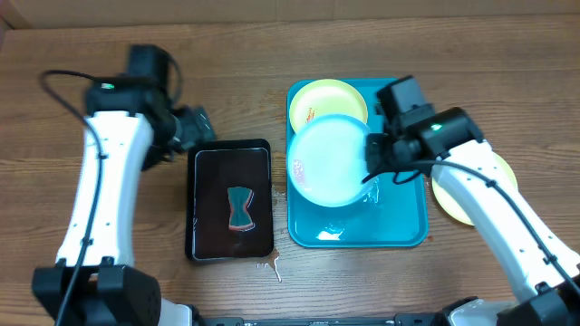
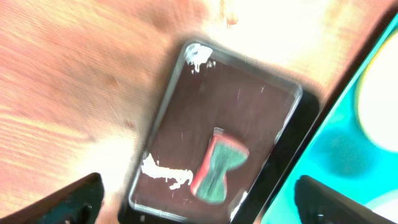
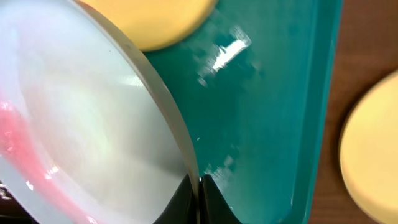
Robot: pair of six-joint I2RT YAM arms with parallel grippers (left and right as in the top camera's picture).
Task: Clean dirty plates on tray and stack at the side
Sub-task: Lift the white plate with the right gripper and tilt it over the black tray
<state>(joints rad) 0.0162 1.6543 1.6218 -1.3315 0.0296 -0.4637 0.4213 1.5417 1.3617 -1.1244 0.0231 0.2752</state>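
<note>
The turquoise tray (image 1: 399, 226) lies right of centre. My right gripper (image 1: 373, 156) is shut on the rim of the light blue plate (image 1: 328, 161) and holds it tilted above the tray. In the right wrist view the fingers (image 3: 198, 186) pinch the plate's edge (image 3: 93, 124), which shows a red smear at lower left. A pale yellow-green plate (image 1: 328, 98) sits at the tray's far end. Another yellow-green plate (image 1: 475, 188) lies on the table right of the tray, partly under my right arm. My left gripper (image 2: 199, 199) is open above the black tray.
A black tray (image 1: 231, 199) holds a red and green sponge (image 1: 240, 208) left of the turquoise tray; it also shows in the left wrist view (image 2: 217, 168), with white foam (image 2: 165, 174) beside the sponge. Small wet spots (image 1: 270, 267) lie on the table at the front.
</note>
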